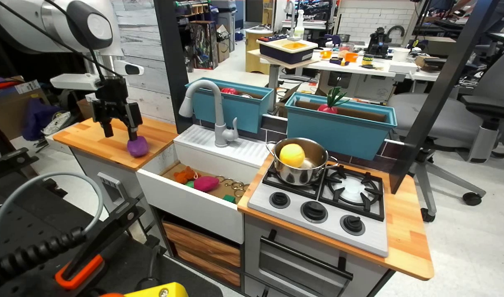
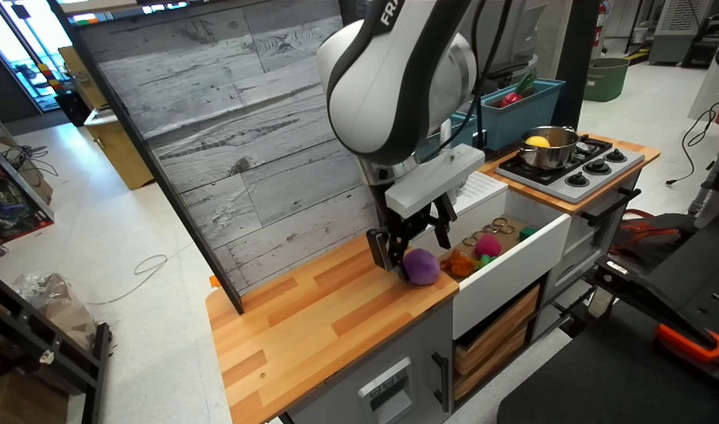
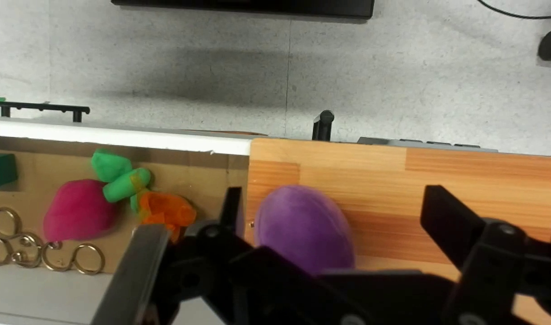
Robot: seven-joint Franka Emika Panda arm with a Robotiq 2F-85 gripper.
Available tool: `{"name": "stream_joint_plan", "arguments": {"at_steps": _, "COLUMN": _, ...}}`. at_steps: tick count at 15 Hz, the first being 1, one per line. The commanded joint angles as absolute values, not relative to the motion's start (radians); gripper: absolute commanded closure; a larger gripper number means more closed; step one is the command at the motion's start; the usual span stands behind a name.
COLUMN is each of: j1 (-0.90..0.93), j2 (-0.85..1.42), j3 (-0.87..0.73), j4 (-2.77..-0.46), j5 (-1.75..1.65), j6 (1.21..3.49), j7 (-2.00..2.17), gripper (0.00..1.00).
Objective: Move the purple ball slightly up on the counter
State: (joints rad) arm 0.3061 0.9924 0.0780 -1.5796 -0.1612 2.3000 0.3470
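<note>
The purple ball point(image 1: 137, 147) rests on the wooden counter point(image 1: 80, 136) near its edge at the sink, and shows in both exterior views point(image 2: 421, 267). In the wrist view the ball point(image 3: 304, 225) lies over the counter point(image 3: 383, 189), beside the sink edge, its lower part hidden by the gripper. My gripper point(image 1: 120, 131) is right above the counter with its fingers wide apart. In the wrist view the ball shows between the open fingers point(image 3: 335, 194), closer to the left one. I cannot tell if a finger touches it.
The white sink basin point(image 1: 194, 214) beside the counter holds an orange toy point(image 3: 167, 210), a magenta toy point(image 3: 81, 210), green pieces and metal rings. A grey faucet point(image 1: 218, 111) stands behind it. A grey wood-look panel point(image 2: 247, 141) rises behind the counter. A pot point(image 1: 299, 171) sits on the stove.
</note>
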Motion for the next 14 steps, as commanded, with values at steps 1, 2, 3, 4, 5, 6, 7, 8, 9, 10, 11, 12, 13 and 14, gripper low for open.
{"name": "stream_joint_plan", "arguments": {"at_steps": 1, "j1": 0.322, "j2": 1.080, "j3": 0.055, "j4": -1.449, "j5": -0.129, "j6": 2.223, "j7": 0.323, "gripper": 0.00}}
{"name": "stream_joint_plan", "arguments": {"at_steps": 2, "j1": 0.325, "j2": 1.094, "j3": 0.049, "j4": -1.431, "j5": -0.132, "j6": 2.210, "j7": 0.325, "gripper": 0.00}}
{"name": "stream_joint_plan", "arguments": {"at_steps": 3, "j1": 0.326, "j2": 1.105, "j3": 0.045, "j4": -1.417, "j5": -0.134, "j6": 2.195, "j7": 0.327, "gripper": 0.00}}
{"name": "stream_joint_plan", "arguments": {"at_steps": 4, "j1": 0.328, "j2": 1.118, "j3": 0.040, "j4": -1.402, "j5": -0.135, "j6": 2.184, "j7": 0.328, "gripper": 0.00}}
{"name": "stream_joint_plan", "arguments": {"at_steps": 5, "j1": 0.329, "j2": 1.132, "j3": 0.036, "j4": -1.384, "j5": -0.139, "j6": 2.171, "j7": 0.328, "gripper": 0.00}}
{"name": "stream_joint_plan", "arguments": {"at_steps": 6, "j1": 0.330, "j2": 1.147, "j3": 0.033, "j4": -1.365, "j5": -0.142, "j6": 2.159, "j7": 0.325, "gripper": 0.00}}
{"name": "stream_joint_plan", "arguments": {"at_steps": 7, "j1": 0.332, "j2": 1.162, "j3": 0.029, "j4": -1.344, "j5": -0.145, "j6": 2.153, "j7": 0.324, "gripper": 0.00}}
{"name": "stream_joint_plan", "arguments": {"at_steps": 8, "j1": 0.330, "j2": 1.178, "j3": 0.029, "j4": -1.319, "j5": -0.140, "j6": 2.137, "j7": 0.327, "gripper": 0.00}}
{"name": "stream_joint_plan", "arguments": {"at_steps": 9, "j1": 0.332, "j2": 1.192, "j3": 0.028, "j4": -1.296, "j5": -0.140, "j6": 2.128, "j7": 0.328, "gripper": 0.00}}
{"name": "stream_joint_plan", "arguments": {"at_steps": 10, "j1": 0.334, "j2": 1.211, "j3": 0.028, "j4": -1.266, "j5": -0.140, "j6": 2.119, "j7": 0.326, "gripper": 0.00}}
{"name": "stream_joint_plan", "arguments": {"at_steps": 11, "j1": 0.335, "j2": 1.225, "j3": 0.028, "j4": -1.242, "j5": -0.142, "j6": 2.115, "j7": 0.321, "gripper": 0.00}}
{"name": "stream_joint_plan", "arguments": {"at_steps": 12, "j1": 0.337, "j2": 1.238, "j3": 0.028, "j4": -1.218, "j5": -0.145, "j6": 2.110, "j7": 0.315, "gripper": 0.05}}
{"name": "stream_joint_plan", "arguments": {"at_steps": 13, "j1": 0.341, "j2": 1.249, "j3": 0.027, "j4": -1.197, "j5": -0.151, "j6": 2.105, "j7": 0.304, "gripper": 0.26}}
{"name": "stream_joint_plan", "arguments": {"at_steps": 14, "j1": 0.344, "j2": 1.255, "j3": 0.027, "j4": -1.180, "j5": -0.154, "j6": 2.101, "j7": 0.293, "gripper": 0.29}}
